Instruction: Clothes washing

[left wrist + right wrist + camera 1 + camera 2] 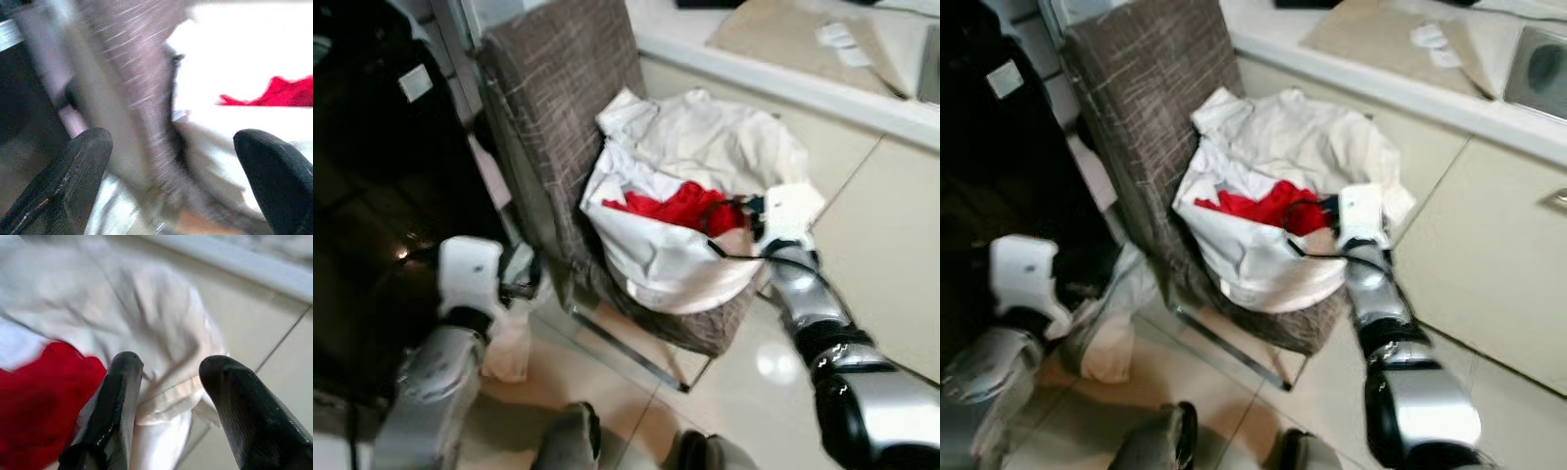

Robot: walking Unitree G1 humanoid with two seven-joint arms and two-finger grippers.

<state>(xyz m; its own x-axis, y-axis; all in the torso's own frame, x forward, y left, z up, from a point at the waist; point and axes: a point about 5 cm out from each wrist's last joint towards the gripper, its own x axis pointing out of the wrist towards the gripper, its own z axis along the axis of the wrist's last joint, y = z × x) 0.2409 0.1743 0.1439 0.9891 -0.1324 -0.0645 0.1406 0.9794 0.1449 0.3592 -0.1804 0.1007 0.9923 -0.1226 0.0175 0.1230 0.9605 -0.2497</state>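
A brown woven chair (558,108) stands on pale floor tiles (744,392) beside a cream counter (862,108). On its seat lies a heap of laundry: a white garment (705,147) bunched around a red cloth (680,208), both in a soft white laundry basket.

The right gripper (168,377) is at the heap's right side, next to the red cloth. In the right wrist view its two black fingers (117,401) are spread apart, with a fold of the white garment lying between them (whether they touch the fabric I cannot tell, the picture being blurred). The red cloth shows just beside one finger. From the head views the right arm (813,313) reaches up from the lower right, its white wrist housing (790,215) at the heap's edge and a black cable running along it.

The left gripper (171,161) hangs low at the chair's left side, near the dark cabinet (372,176). Its fingers (78,171) are wide apart with nothing between them; past them the left wrist view shows the chair's side, the white garment and a strip of red cloth, all blurred

A crumpled pale cloth (1111,333) lies on the floor by the chair's leg
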